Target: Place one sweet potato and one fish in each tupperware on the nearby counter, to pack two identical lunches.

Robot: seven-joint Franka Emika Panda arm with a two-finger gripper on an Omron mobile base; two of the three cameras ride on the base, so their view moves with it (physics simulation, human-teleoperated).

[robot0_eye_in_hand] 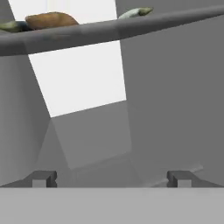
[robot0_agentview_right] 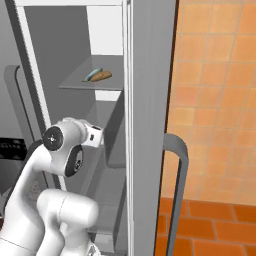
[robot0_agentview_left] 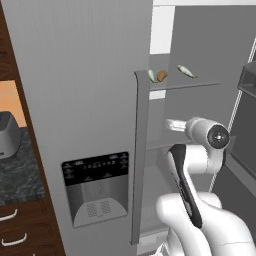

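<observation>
The fridge (robot0_agentview_left: pixel 80 100) stood open, and its grey shelf (robot0_eye_in_hand: pixel 109 29) was above the gripper (robot0_eye_in_hand: pixel 111 179), whose fingers were wide apart and held nothing. On that shelf, up and to the left, lay a sweet potato (robot0_eye_in_hand: pixel 51 19) touching a fish (robot0_eye_in_hand: pixel 11 26); another fish (robot0_eye_in_hand: pixel 135 12) lay up and to the right.

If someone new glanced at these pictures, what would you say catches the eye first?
Probably the open fridge: on its upper shelf lie an orange-brown sweet potato with a slim fish close beside it, and a second fish farther right. Below that shelf, the white arm reaches inside, its gripper open and empty. At far left, the black marbled counter shows beside the fridge.
</observation>
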